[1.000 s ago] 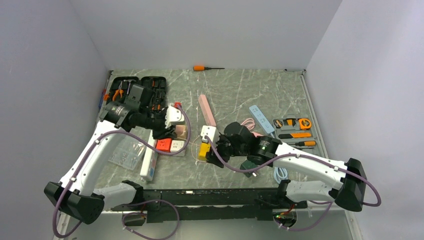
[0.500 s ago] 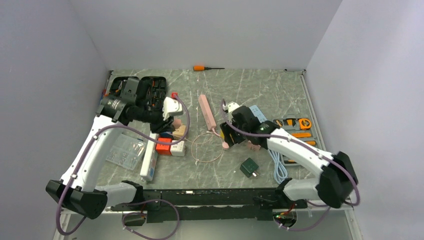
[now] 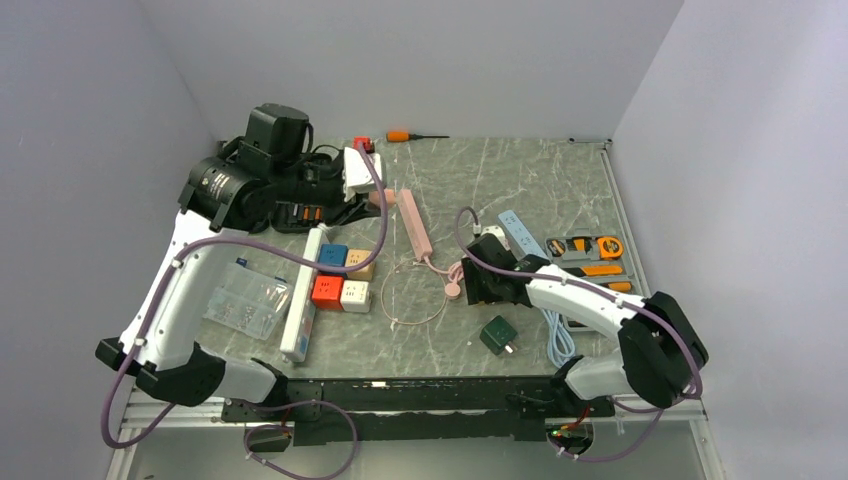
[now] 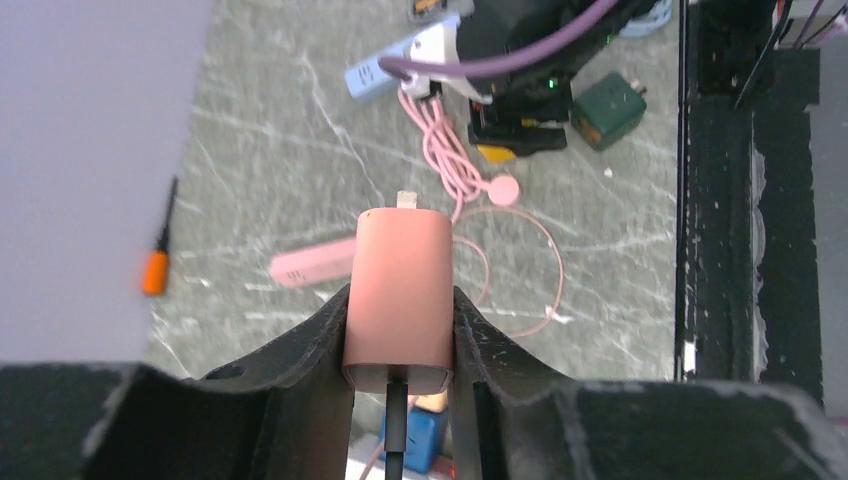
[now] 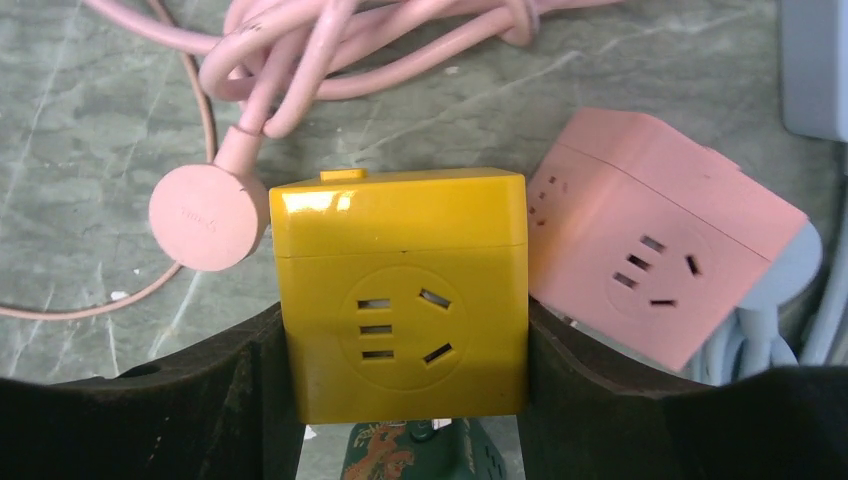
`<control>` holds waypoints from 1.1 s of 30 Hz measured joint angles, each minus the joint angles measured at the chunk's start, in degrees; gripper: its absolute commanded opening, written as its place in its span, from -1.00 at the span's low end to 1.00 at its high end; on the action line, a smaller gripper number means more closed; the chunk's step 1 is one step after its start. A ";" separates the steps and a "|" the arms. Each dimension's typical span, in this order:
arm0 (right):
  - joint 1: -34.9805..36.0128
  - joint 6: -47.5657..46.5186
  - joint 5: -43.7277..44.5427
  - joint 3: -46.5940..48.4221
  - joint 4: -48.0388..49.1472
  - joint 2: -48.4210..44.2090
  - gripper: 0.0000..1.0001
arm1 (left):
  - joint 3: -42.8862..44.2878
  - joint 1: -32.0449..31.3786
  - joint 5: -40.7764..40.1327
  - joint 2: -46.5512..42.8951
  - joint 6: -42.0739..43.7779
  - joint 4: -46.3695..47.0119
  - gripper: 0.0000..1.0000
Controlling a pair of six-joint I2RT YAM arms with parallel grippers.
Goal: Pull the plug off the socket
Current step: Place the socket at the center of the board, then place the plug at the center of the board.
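My left gripper is shut on the plug, a pink rounded block with a metal prong at its far end and a dark cord running back from it. The plug hangs high over the back left of the table, clear of any socket, and shows as a pink tip in the top view. My right gripper is shut on the socket, a yellow cube whose outlet face points at the camera with nothing plugged in. It sits low at the table's middle right, under the right wrist.
A pink cube socket touches the yellow one's right side. Pink coiled cable and its round disc lie just beyond. Also here: green cube, pink strip, white strip, coloured cubes, tool tray, orange screwdriver.
The two grippers have drawn apart. The left one rose and went back and slightly right with the pink plug. The right one carried the yellow socket from centre to the right.
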 measured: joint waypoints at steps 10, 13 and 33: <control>0.00 2.67 2.99 -1.05 1.68 -7.61 1.00 | 9.42 -5.42 0.66 1.05 -5.90 4.46 -0.81; 0.00 2.25 3.04 -1.05 3.45 -11.34 1.00 | 9.42 -6.67 0.96 0.94 -6.75 5.11 -0.81; 19.58 -10.95 -2.16 -6.62 30.27 -24.55 0.99 | 8.11 -7.89 2.43 -2.05 -7.13 5.90 -0.78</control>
